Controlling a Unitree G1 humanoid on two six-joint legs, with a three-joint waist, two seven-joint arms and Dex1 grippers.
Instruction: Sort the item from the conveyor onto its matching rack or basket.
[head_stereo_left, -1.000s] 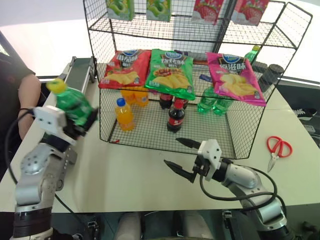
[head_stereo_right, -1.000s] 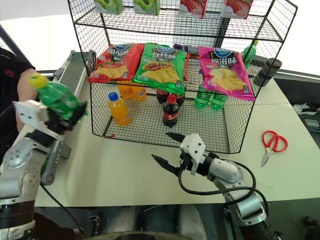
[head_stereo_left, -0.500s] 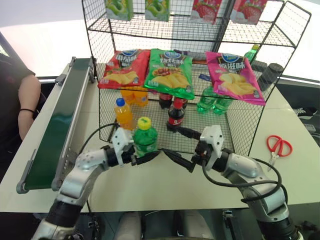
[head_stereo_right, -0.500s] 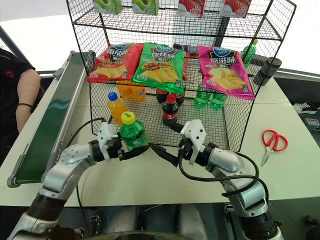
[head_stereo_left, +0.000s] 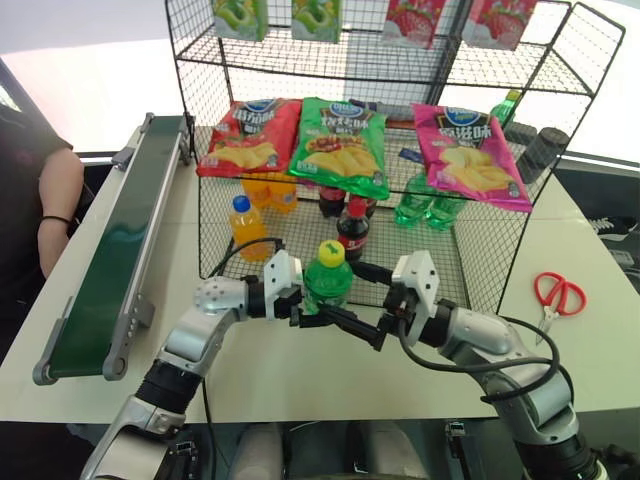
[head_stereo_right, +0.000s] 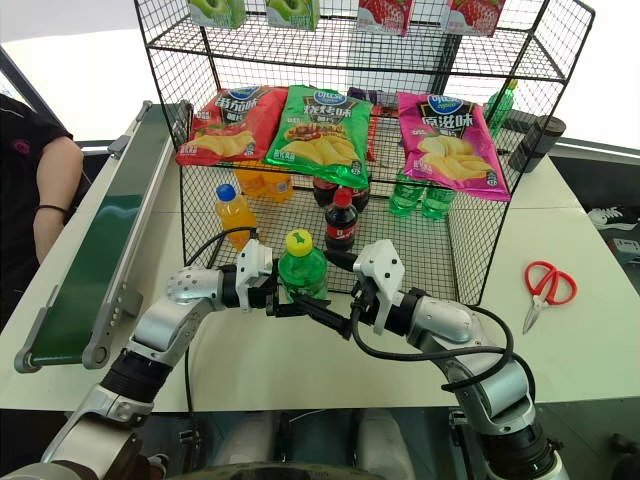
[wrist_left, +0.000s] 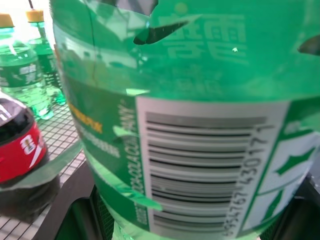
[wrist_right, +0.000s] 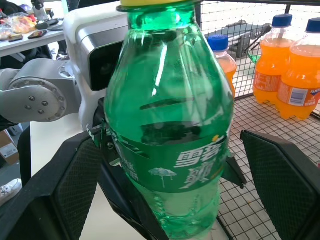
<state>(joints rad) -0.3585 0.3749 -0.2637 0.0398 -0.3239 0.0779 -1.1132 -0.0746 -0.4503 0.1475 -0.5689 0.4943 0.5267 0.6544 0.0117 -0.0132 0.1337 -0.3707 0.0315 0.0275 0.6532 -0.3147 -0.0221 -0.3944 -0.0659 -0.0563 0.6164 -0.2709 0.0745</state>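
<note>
Landmark for all positions: the wide rectangular black wire-grid basket (head_stereo_left: 470, 285) with low mesh walls, standing on the white table (head_stereo_left: 250, 370).

(a) Well to the left of the basket, the long narrow dark green conveyor belt (head_stereo_left: 115, 240) in its grey metal frame is lying bare. A person's arm (head_stereo_left: 55, 200) is resting beyond its far side.

(b) Just in front of the basket's front wall, I am holding the left gripper (head_stereo_left: 300, 305) clamped on the lower body of the small translucent green plastic soda bottle (head_stereo_left: 327, 283) with the yellow cap and green label. The bottle is standing upright, clear of the table and outside the basket.

(c) Immediately to the right of the bottle, I am presenting the right gripper (head_stereo_left: 365, 300) with its black fingers spread wide, one on either side of the bottle. In the right wrist view the pads (wrist_right: 280, 182) are flanking the label without touching it.

(d) Inside the basket, an orange bottle (head_stereo_left: 246, 226) with a blue cap, a dark cola bottle (head_stereo_left: 351, 227) with a red cap and green bottles (head_stereo_left: 425, 208) at the rear right are standing.

Step in hand, as I judge it: a left-to-right handover. The next move calls for closing the right fingers squarely on the label before I release the left grip, then lifting over the front wall towards the green bottles.
</note>
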